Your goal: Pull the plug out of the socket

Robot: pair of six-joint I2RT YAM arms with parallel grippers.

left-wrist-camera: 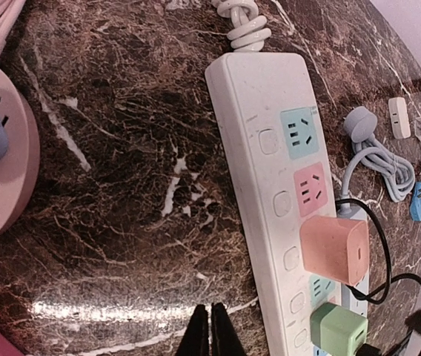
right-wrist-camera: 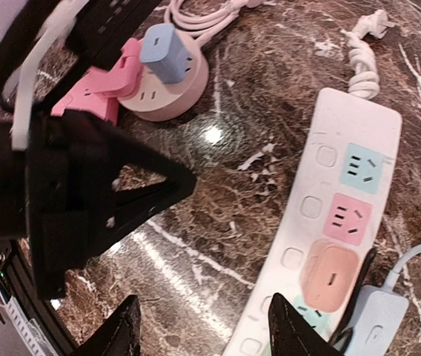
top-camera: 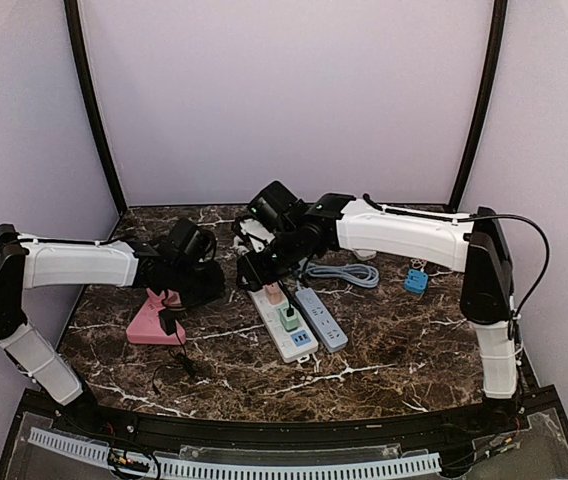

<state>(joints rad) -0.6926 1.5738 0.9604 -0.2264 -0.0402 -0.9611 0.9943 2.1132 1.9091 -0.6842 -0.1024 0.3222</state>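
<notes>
A long white power strip [top-camera: 282, 325] lies mid-table. A peach plug [right-wrist-camera: 329, 276] and, nearer me, a green plug [left-wrist-camera: 338, 331] sit in its sockets. My right gripper [right-wrist-camera: 207, 328] hangs open just left of the peach plug. One fingertip is over the strip's edge and the other over bare marble, and nothing is between them. My left gripper [left-wrist-camera: 210, 330] is shut and empty above the marble left of the strip [left-wrist-camera: 270, 170]. A round pink socket [right-wrist-camera: 167, 96] farther left carries a blue plug [right-wrist-camera: 164, 59].
A blue-grey power strip [top-camera: 321, 318] lies along the white strip's right side, with its grey cable [top-camera: 349, 273] coiled behind. A pink block [top-camera: 149, 322] with a black plug [top-camera: 169, 322] sits front left. A small blue item [top-camera: 416, 281] lies at the right.
</notes>
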